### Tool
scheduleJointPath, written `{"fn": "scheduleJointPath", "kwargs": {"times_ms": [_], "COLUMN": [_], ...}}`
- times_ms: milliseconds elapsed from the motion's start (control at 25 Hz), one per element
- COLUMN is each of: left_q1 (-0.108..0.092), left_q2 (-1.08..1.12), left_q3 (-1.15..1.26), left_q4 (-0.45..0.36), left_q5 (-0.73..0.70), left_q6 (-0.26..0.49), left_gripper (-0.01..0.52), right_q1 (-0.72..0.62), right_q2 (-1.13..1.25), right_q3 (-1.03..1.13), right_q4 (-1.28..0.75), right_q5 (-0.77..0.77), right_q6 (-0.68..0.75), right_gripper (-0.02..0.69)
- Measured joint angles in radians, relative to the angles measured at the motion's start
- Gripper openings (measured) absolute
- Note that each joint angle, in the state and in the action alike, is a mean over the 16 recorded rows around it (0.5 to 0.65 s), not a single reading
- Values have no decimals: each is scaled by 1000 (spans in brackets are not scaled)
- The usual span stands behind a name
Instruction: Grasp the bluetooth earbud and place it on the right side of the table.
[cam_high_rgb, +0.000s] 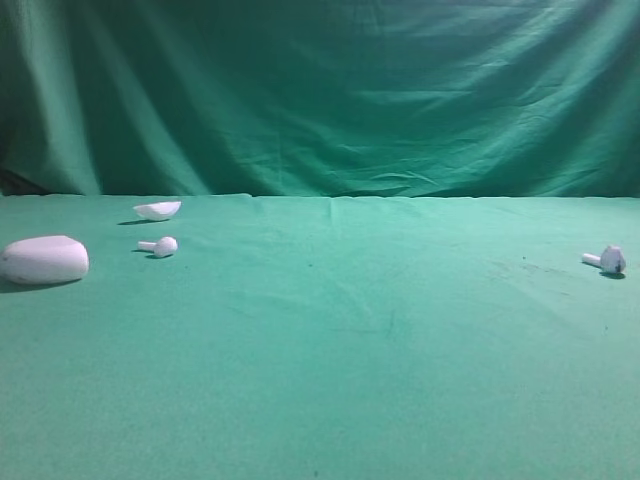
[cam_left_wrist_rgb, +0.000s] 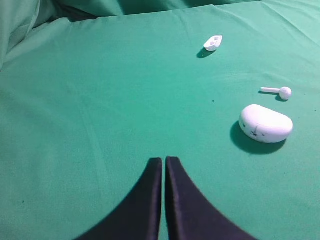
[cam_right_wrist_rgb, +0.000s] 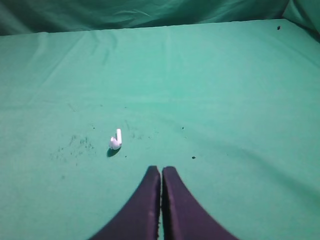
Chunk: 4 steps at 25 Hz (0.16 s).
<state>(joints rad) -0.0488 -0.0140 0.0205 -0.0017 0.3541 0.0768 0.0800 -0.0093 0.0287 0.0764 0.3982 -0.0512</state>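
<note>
Exterior high view: green-clothed bench running wide under a draped green backdrop. Neither claw visible here. Bluetooth earbud lying far on the right side of the bench, stem pointing left, dark mark on its head. At the far left, a white oval case; just beside it toward the middle, a second earbud, all white; behind that, a small white lid-like shell. Left group and bluetooth earbud well apart.

Left wrist view: left claw fully closed, dark fingers pressed tip to tip, gripping nothing, hovering over bare green cloth. Ahead and to the right of the claw, the white oval case casting a dark shadow; just beyond the case, the all-white earbud, stem pointing left; farther ahead still, the lid-like shell. None touching the claw. Bluetooth earbud not seen in this view.

Right wrist view: right claw shut tight, fingers meeting at the tips, holding nothing. Bluetooth earbud resting on the bench a little ahead and to the left of the claw, near but clear of it, stem pointing away from the camera. Faint dark specks on the cloth around the earbud.
</note>
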Motion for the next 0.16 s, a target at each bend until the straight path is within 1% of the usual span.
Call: {"fn": "scheduleJointPath", "kwargs": {"times_ms": [160], "left_q1": [0], "left_q2": [0], "left_q3": [0], "left_q4": [0], "left_q5": [0], "left_q6": [0], "left_gripper": [0], "right_q1": [0], "right_q2": [0], "right_q3": [0], "right_q4": [0], "right_q5": [0], "right_q6": [-1], "right_gripper": [0]}}
